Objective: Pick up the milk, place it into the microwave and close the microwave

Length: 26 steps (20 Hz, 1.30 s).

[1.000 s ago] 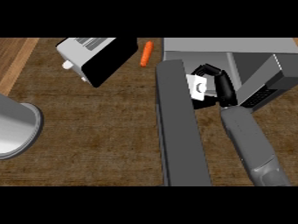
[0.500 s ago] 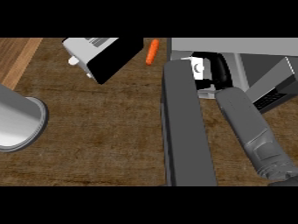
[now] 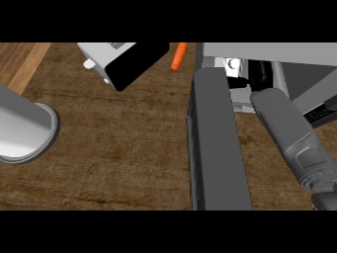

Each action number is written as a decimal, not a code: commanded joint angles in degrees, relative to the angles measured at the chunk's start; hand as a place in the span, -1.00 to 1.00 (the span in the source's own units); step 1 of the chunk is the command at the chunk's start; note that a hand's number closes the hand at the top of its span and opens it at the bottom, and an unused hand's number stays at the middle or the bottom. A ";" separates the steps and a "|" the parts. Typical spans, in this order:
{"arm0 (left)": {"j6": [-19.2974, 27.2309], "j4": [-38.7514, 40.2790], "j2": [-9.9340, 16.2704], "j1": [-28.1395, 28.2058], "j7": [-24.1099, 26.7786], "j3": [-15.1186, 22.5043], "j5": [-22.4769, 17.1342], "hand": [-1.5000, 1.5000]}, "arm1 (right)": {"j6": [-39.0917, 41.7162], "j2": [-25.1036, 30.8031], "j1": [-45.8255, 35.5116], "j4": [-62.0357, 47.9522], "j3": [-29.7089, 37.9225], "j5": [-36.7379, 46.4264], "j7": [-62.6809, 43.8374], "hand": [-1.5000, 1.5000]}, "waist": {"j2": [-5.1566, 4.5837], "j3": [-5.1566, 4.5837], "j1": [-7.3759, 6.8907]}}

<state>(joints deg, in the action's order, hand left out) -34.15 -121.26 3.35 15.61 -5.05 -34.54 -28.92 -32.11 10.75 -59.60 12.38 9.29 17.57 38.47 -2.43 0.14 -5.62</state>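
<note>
Milk (image 3: 233, 66) sits just inside the microwave (image 3: 287, 54) at the counter's far right edge, your right hand (image 3: 261, 74) seemingly curled round it (view poor). Left hand is unseen. Releasing and closing the open door (image 3: 215, 143) remain.

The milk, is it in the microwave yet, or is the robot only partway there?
Partway. The right forearm reaches into the open microwave, and a white bit that looks like the milk shows just inside, beside the black right hand. Whether the hand has let go cannot be seen. The microwave door hangs open, so pulling the arm out and closing it are left.
</note>
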 commanded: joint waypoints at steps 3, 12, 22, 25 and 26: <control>-1.12 0.86 0.17 -1.29 0.90 1.01 0.49 -1.00 | -4.94 3.79 -2.54 -2.63 -0.86 2.63 1.21 1.00 | -0.82 0.03 -1.61; -0.11 3.02 1.52 -3.70 -0.29 1.54 1.93 -1.00 | -16.01 7.09 -1.15 -8.23 -1.62 5.19 -4.90 -1.00 | -1.78 0.07 -2.47; -1.49 5.29 1.59 -5.06 1.86 2.69 5.61 -1.00 | -12.61 6.16 -2.11 -7.83 -3.67 7.26 -3.68 -1.00 | -1.68 0.18 -3.01; -2.13 4.36 3.24 -5.74 -0.11 4.03 5.98 -1.00 | -9.93 5.27 -2.25 -7.06 -3.14 6.65 -1.45 -1.00 | -1.72 0.35 -2.95; -2.42 5.68 2.53 -6.33 1.05 4.48 6.54 -1.00 | -8.68 4.87 -1.74 -6.69 -2.78 6.24 -0.09 -1.00 | -1.86 0.31 -2.50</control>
<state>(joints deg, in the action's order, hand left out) -35.42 -116.47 5.78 9.73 -4.48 -31.20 -23.29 -44.07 16.01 -61.52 4.81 5.85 24.53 35.63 -4.22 0.41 -8.32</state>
